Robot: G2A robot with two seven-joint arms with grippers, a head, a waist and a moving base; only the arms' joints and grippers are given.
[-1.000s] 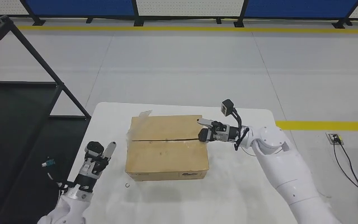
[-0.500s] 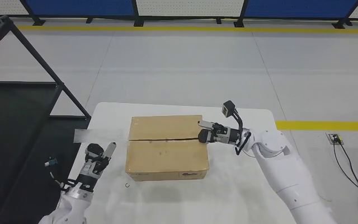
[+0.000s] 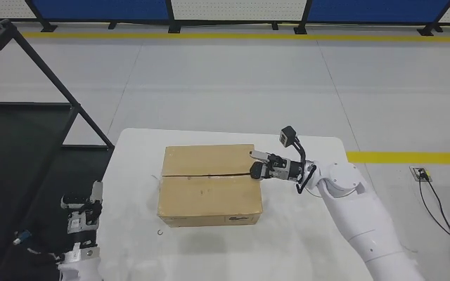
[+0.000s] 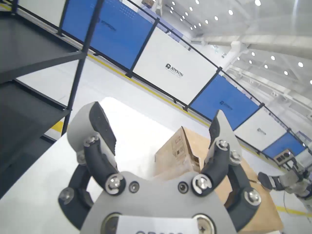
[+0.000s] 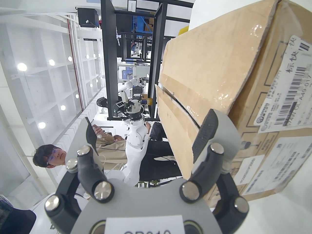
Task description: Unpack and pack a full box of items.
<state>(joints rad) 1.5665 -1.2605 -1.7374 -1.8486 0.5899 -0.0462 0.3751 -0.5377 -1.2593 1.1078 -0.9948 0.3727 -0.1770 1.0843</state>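
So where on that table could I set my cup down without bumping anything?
The widest bare table lies between the box and the near edge, and left of the box. A narrower strip runs behind it. The box's right end is crowded: the right tool sits open there.

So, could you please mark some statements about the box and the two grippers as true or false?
1. The top flaps of the cardboard box lie closed. True.
2. The left gripper holds a strip of tape. False: it is open and empty, apart from the box.
3. The right gripper is at one end of the box's top seam. True.
4. The right gripper is shut. False: its fingers stand apart.
5. The box stands on the floor. False: it stands on the white table.
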